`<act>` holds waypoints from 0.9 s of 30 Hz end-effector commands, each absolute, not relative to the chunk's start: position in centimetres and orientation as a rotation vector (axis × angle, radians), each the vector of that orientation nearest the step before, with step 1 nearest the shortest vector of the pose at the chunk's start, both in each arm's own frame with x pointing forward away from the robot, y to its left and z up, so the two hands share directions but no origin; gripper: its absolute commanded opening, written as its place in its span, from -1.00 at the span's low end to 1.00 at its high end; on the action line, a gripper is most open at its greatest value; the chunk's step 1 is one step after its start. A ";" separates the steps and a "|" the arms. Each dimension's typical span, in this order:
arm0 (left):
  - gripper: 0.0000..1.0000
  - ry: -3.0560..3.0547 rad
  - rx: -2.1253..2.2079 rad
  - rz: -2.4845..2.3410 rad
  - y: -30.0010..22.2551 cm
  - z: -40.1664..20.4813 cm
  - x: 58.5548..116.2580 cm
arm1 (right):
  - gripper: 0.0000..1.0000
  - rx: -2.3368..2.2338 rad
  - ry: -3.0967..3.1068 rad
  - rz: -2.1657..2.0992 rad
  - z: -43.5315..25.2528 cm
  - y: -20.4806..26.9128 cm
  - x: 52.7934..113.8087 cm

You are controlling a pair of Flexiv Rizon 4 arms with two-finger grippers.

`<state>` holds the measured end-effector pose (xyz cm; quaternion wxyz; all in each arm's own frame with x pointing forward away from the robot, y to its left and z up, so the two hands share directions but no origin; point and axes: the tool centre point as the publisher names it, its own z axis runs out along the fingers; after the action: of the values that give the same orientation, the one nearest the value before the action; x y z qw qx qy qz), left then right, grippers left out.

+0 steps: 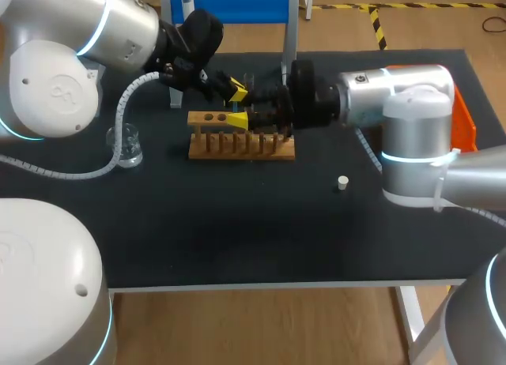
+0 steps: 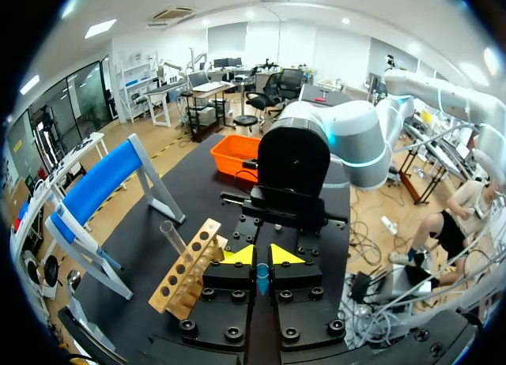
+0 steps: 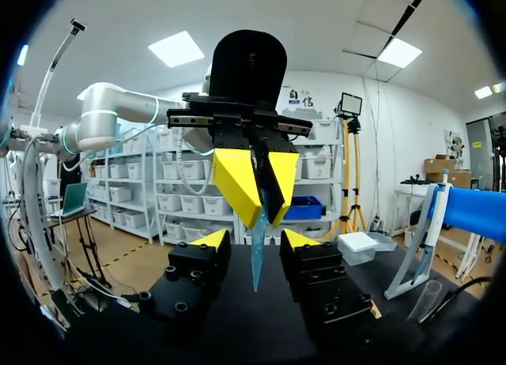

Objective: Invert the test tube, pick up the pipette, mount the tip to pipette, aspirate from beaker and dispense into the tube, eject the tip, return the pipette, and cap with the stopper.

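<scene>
Judging by the grip, tip mounting was in hand: the left gripper [image 3: 265,211] was clenched on the blue tip [image 3: 255,262], which hung between the released fingers of the right gripper [image 3: 255,240] (seemingly untouched) over the rack [image 1: 241,148], at three o'clock from the beaker [image 1: 126,146]; next called for a centred, gentle closing.

No text, label, number or sign can be read on the table [image 1: 237,231], the wooden rack [image 1: 241,149], the beaker [image 1: 127,146] or the blue tip [image 3: 257,258].
</scene>
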<state>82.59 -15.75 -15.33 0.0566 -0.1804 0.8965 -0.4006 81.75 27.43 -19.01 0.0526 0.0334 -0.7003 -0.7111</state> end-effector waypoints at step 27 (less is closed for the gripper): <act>1.00 2.724 -0.550 -1.210 -15.7 -15.2 82.6 | -1.00 0.115 -2.126 -2.161 -19.5 24.6 80.7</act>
<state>82.56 -15.72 -15.31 0.0568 -0.1806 0.8966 -0.4004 81.36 26.48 -19.49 0.0547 0.0384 -0.7005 -0.7105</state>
